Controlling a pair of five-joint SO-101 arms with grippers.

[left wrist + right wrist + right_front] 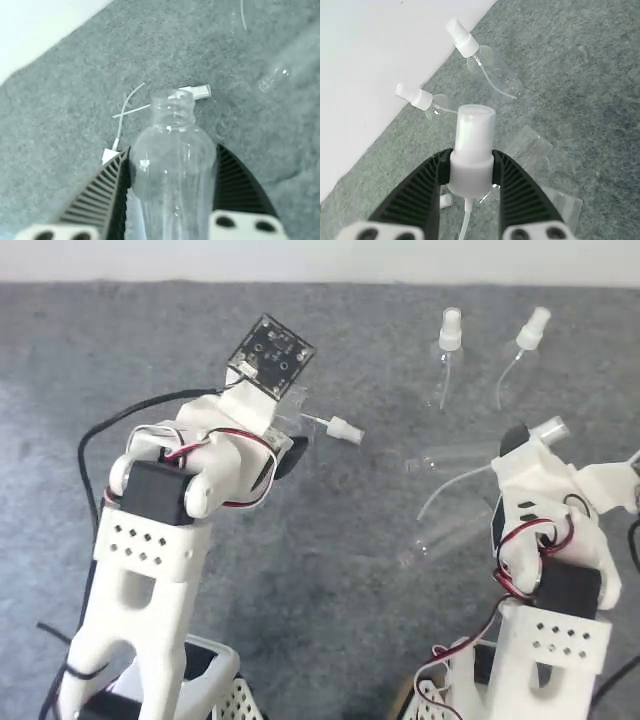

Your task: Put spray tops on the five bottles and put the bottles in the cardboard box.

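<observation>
Left wrist view: pinching an open bottle [172, 170] between the ribbed jaws of the left gripper [172, 152], pressing on the shoulder just under the bare neck (mouth pointing away from the wrist). Looking just beyond that mouth at a loose spray top [197, 91] lying on the grey mat [60, 100], its thin tube running behind the bottle's neck.

Right wrist view: clamping the held spray top [470, 140] by its collar in the right gripper [470, 157], cap poking out past the fingertips, dip tube [465, 225] hanging back toward the wrist. Facing two capped bottles [485, 60] standing well ahead of the jaws (apparently done), and two bare bottles [530, 147] lying nearer, just past the fingertips.

High view: sitting well apart on the mat, the held spray top [545, 430] raised at one gripper with its tube curving off beneath [450, 490], the capped bottles [450, 340] standing beyond it.

Judging the step in hand as mating this top with the open bottle. Doing it well probably meaning:
- turning the right wrist so that the tube end, not the cap, is leading toward the neck
- threading the tube tip into the mouth first (a curved tube catching easily on the rim)
- lining the collar up with the neck before pressing down
- holding the bottle steady without squeezing the thin clear wall any harder
</observation>
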